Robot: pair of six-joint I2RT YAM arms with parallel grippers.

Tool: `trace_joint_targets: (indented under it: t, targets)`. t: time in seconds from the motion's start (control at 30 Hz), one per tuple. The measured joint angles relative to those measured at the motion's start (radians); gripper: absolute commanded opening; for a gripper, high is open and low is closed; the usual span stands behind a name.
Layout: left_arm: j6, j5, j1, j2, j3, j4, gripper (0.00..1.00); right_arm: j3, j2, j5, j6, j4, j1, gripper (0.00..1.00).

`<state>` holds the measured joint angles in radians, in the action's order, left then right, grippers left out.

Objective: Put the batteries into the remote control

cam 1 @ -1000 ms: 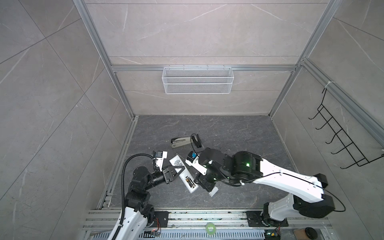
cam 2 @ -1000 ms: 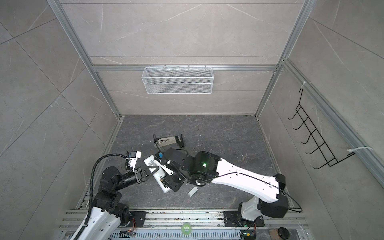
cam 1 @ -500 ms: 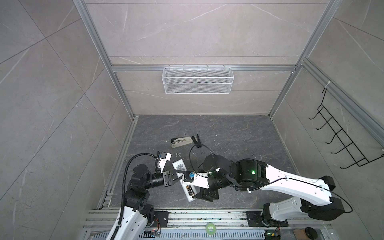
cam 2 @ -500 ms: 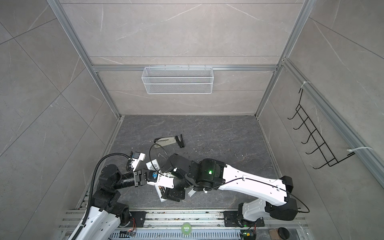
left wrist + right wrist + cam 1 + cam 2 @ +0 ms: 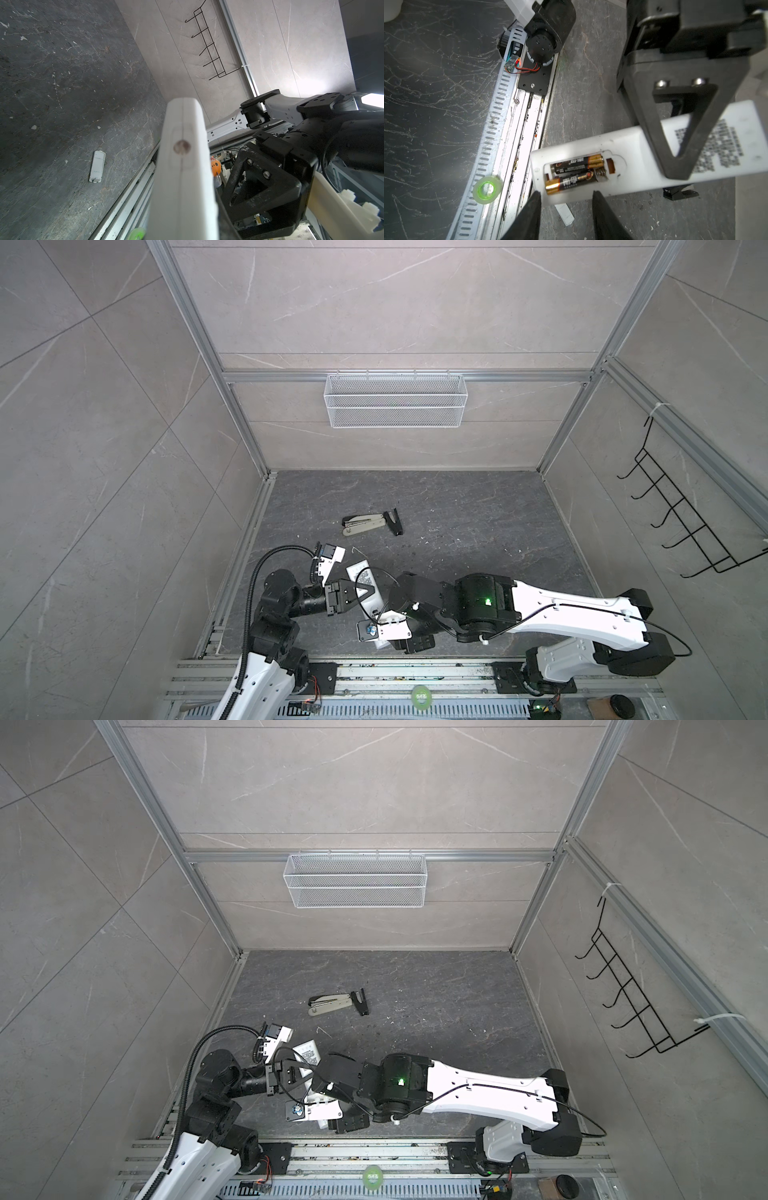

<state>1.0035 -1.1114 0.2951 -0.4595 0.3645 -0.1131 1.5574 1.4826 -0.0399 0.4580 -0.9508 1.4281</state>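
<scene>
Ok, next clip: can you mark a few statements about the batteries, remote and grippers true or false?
1. Both batteries lie in the open compartment of the remote control. True.
2. The right gripper has its jaws shut on a battery. False: the jaws stand apart, empty.
3. The left gripper holds the remote control. True.
4. The battery cover is fitted on the remote control. False: it lies loose on the table.
5. The stapler touches the remote control. False: it lies apart, farther back on the table.

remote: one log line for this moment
left gripper shut on remote | batteries both in bay | cover off | right gripper open
</scene>
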Motion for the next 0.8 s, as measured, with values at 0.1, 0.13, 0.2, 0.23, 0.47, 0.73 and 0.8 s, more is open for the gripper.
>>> trace_joint_targets:
  t: [0.1,0.13,0.2,0.23,0.47,0.73,0.8]
  targets:
    - [0.002,0.000,0.003,-0.011,0.000,-0.002,0.00,0.000,0.003,-0.018,0.014,-0.012,0.003,0.37]
    - [0.003,-0.001,0.003,-0.017,0.000,-0.002,0.00,0.000,0.003,-0.023,0.017,-0.015,0.004,0.36]
    - [0.004,0.000,0.004,-0.025,0.000,-0.002,0.00,0.000,0.003,-0.033,0.021,-0.020,0.005,0.36]
    - [0.006,0.000,0.004,-0.027,0.000,-0.002,0.00,0.000,0.003,-0.039,0.025,-0.022,0.006,0.36]
    - [0.008,0.000,0.004,-0.034,0.000,-0.002,0.00,0.000,0.003,-0.047,0.033,-0.026,0.018,0.37]
    - [0.008,0.000,0.004,-0.037,0.000,-0.002,0.00,0.000,0.006,-0.039,0.034,-0.026,0.022,0.35]
    - [0.008,0.000,0.004,-0.038,0.000,-0.002,0.00,0.000,0.010,-0.036,0.034,-0.026,0.023,0.34]
